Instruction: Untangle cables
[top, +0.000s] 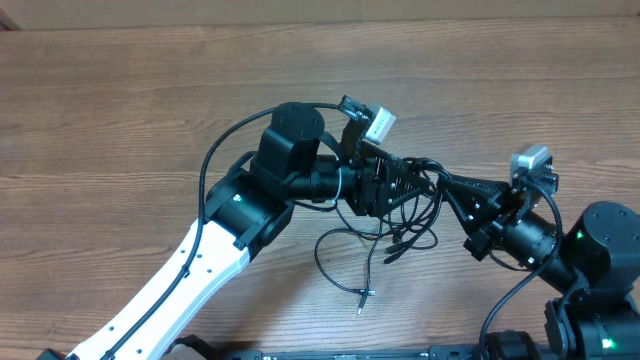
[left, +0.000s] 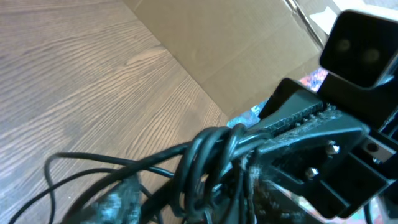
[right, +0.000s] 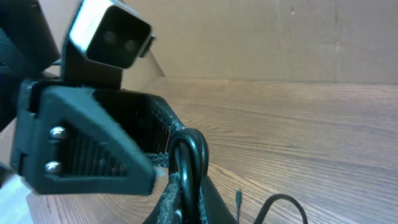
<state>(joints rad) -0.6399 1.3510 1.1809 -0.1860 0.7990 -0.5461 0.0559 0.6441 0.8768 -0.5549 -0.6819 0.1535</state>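
I find the right gripper (top: 452, 187) clamped on the knot of thin black flexible cables (left: 208, 152), apparently anchoring it so the left gripper (top: 385, 190), directly opposite, can tease loops free. Loose ends trail beneath both. Whether the left gripper is open or closed, I cannot tell.

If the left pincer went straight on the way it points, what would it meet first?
The cables bunched just ahead of the left pincer, then probably the right pincer clamping them; depth is hard to judge.
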